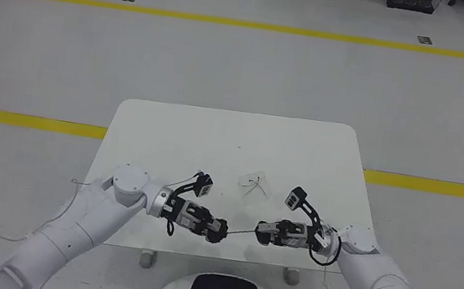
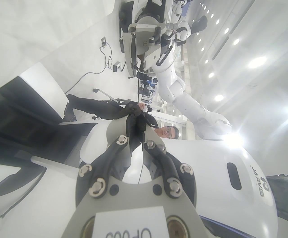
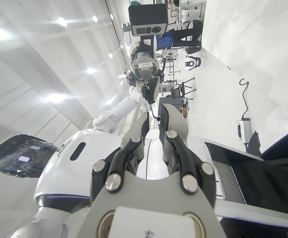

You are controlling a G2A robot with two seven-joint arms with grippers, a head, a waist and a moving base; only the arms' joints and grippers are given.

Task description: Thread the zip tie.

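Observation:
A thin dark zip tie stretches between my two grippers above the front edge of the table. My left gripper is shut on one end of it, and the strand trails back between its fingers. Seen from the right wrist, the left gripper points toward me, and the zip tie hangs from its tip. The tie's free end lies in the narrow gap of my right gripper, whose fingers stand slightly apart. It sits close to the ribbed pad.
A small loose bunch of spare zip ties lies near the middle of the white table, just beyond the grippers. Both arms come in from the near corners, and the table's front edge runs beneath them.

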